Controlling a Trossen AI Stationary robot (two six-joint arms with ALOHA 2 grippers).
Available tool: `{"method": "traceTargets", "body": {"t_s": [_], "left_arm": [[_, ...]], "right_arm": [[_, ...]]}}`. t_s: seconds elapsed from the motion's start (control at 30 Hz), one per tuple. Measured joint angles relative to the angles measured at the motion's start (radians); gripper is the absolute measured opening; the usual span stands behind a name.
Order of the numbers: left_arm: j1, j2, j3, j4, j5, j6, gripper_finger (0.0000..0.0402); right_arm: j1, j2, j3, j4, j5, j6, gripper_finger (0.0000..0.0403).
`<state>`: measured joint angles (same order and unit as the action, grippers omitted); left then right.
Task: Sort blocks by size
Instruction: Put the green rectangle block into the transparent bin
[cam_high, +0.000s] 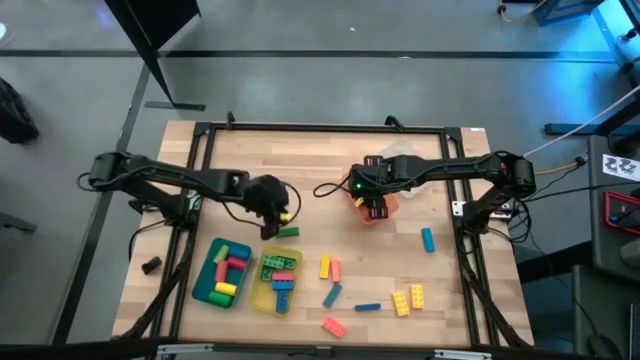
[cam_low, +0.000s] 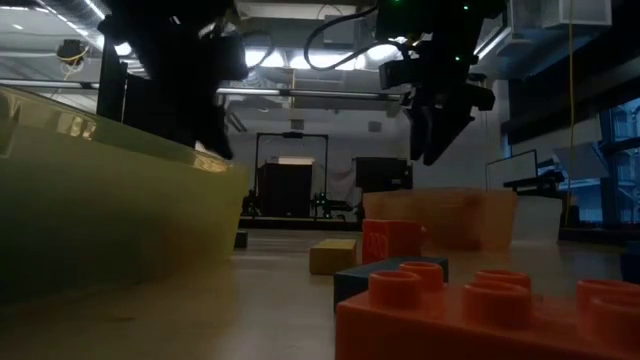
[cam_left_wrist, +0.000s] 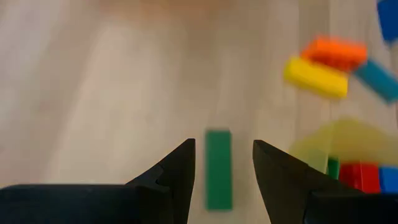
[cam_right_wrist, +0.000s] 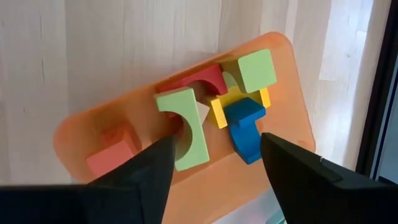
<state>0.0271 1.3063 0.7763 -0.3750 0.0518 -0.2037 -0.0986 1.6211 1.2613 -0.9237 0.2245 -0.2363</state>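
The high camera hangs above and looks straight down on the whole wooden surface (cam_high: 300, 160), with both arms and the floor around it. The low camera sits at the height of the surface, very near an orange block (cam_low: 480, 310) and the yellow tray (cam_low: 120, 220), facing level across into the room behind. The left wrist camera looks down from close above onto a green block (cam_left_wrist: 218, 168) lying on the bare wood. The right wrist camera looks down from close above into the orange tray (cam_right_wrist: 186, 143), which the high and low views share.
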Motion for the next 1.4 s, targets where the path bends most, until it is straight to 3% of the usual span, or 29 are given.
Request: {"method": "traceTargets", "body": {"t_s": [0.33,0.77,1.13,1.4], "left_arm": [[-0.072,0.149,0.002,-0.015,0.034,0.081,0.0145],[-0.04,0.173,0.002,-0.034,0.036,0.073,0.0145],[-0.029,0.276,0.006,-0.019,0.11,0.049,0.0145],[0.025,0.246,0.001,-0.028,0.027,0.043,0.0145]], "right_arm": [[0.0,0.0,0.0,0.016,0.0,0.0,0.0237],[0.0,0.0,0.0,0.056,-0.004,0.0,0.0237],[0.0,0.0,0.0,0.059,-0.003,0.0,0.0237],[0.0,0.0,0.0,0.059,-0.002,0.0,0.0237]]}}
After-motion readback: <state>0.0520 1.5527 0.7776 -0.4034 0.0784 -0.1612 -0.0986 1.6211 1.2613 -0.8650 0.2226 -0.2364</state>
